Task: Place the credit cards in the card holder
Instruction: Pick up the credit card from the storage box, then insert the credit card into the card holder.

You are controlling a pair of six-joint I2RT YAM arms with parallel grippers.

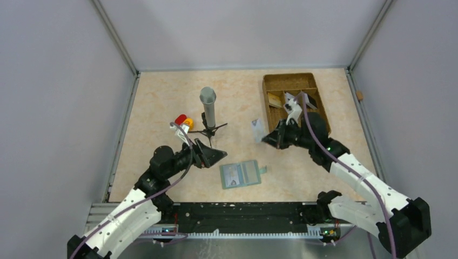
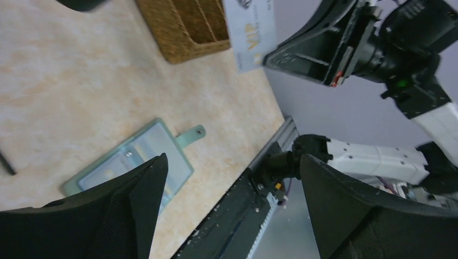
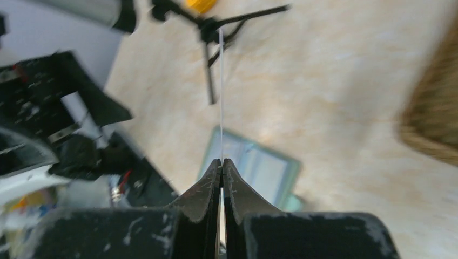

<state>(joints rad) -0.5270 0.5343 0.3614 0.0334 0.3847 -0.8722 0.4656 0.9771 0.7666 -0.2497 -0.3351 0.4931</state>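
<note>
Between a brown woven tray (image 1: 281, 80) and a tripod-mounted grey tube (image 1: 208, 105), the right hand (image 1: 265, 139) pinches a silvery-grey card (image 1: 258, 129), centre frame. The grey-green wallet (image 1: 241, 174) lies open lower centre, beside the spread left hand (image 1: 220, 156).

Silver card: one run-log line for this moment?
right pincer shut on silver VIP card | left pincer open, empty | card holder lying open

Looks like a robot lab test cell: plain grey wall panels (image 1: 54, 81) on bare aluminium corner posts (image 1: 115, 36) box in a beige marbled tabletop (image 1: 162, 97), with two white-and-black cabled robot arms (image 1: 127, 216) bolted to a black metal rail (image 1: 243, 211) at its near edge.
</note>
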